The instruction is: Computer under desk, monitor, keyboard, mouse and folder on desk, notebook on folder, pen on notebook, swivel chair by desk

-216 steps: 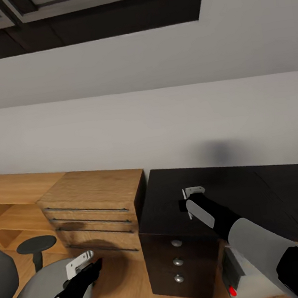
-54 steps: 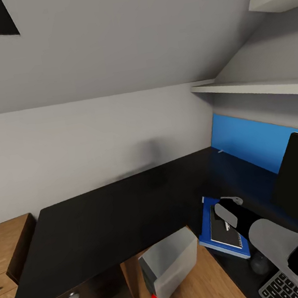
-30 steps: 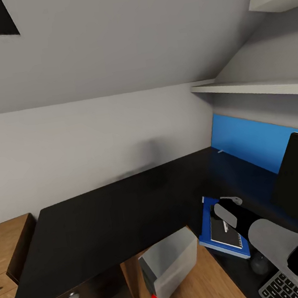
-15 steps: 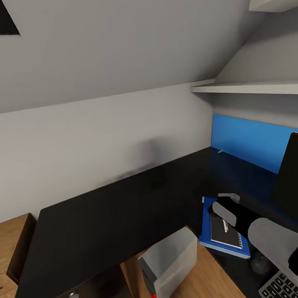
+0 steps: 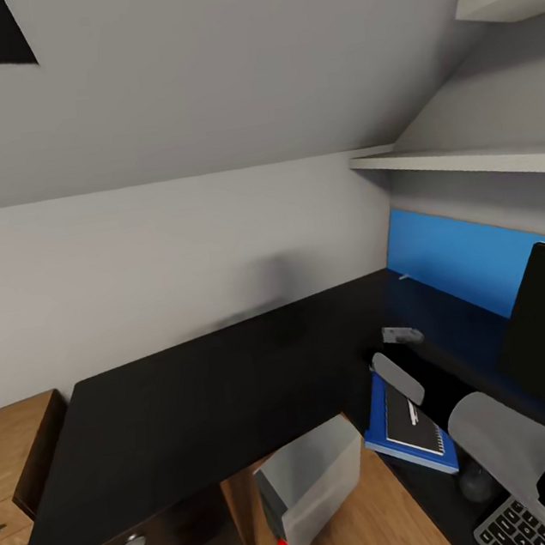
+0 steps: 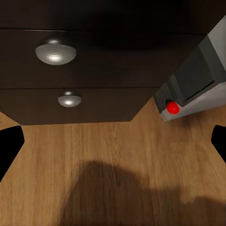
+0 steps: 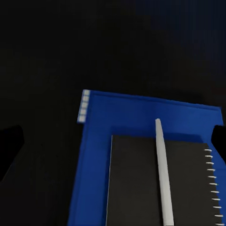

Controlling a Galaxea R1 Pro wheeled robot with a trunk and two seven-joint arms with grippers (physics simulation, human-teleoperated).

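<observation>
The right claw (image 5: 400, 334) hovered spread and empty above the pen (image 7: 163, 174), which lay on the notebook (image 7: 155, 181) atop the folder (image 7: 101, 155), near the tabletop (image 5: 195, 396) edge.

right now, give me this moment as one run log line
stage: stack done | pen on notebook on folder on desk | right gripper: open, above the stack | computer: under desk

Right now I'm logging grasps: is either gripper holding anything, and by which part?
Nothing is held. The right gripper hangs open above the pen on the notebook; the left gripper is open over the floor.
</observation>
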